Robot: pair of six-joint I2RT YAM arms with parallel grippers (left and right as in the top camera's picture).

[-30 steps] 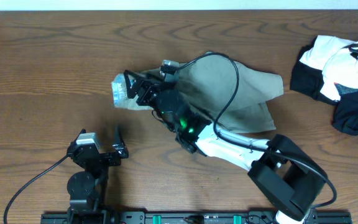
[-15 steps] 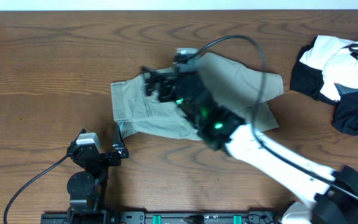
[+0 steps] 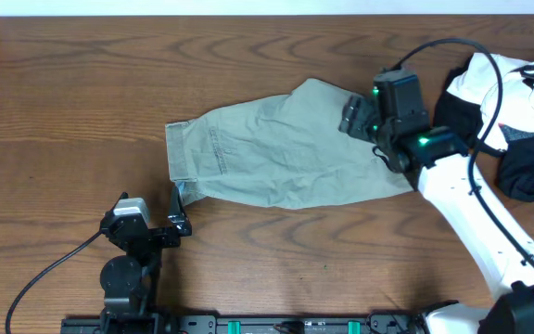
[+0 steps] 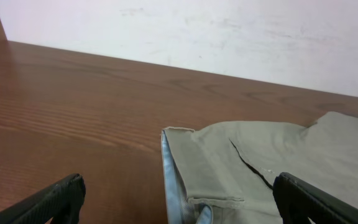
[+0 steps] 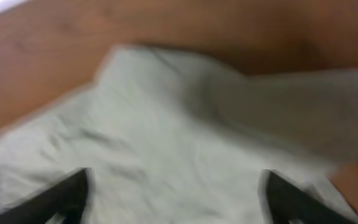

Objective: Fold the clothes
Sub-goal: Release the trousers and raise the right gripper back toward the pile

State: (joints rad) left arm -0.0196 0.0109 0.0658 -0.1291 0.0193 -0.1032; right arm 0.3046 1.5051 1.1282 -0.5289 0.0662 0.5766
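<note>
On the grained wooden table [image 3: 63, 93], wrinkled khaki clothes [image 3: 276, 158] lie flat, oblong.

The khaki clothes [image 3: 286, 153] lay spread flat, a single plain, wrinkled garment stretched lengthwise. Its stitched band end pointed away from the heap of black and white garments [image 3: 513, 111], and its other end lay near that heap.
</note>
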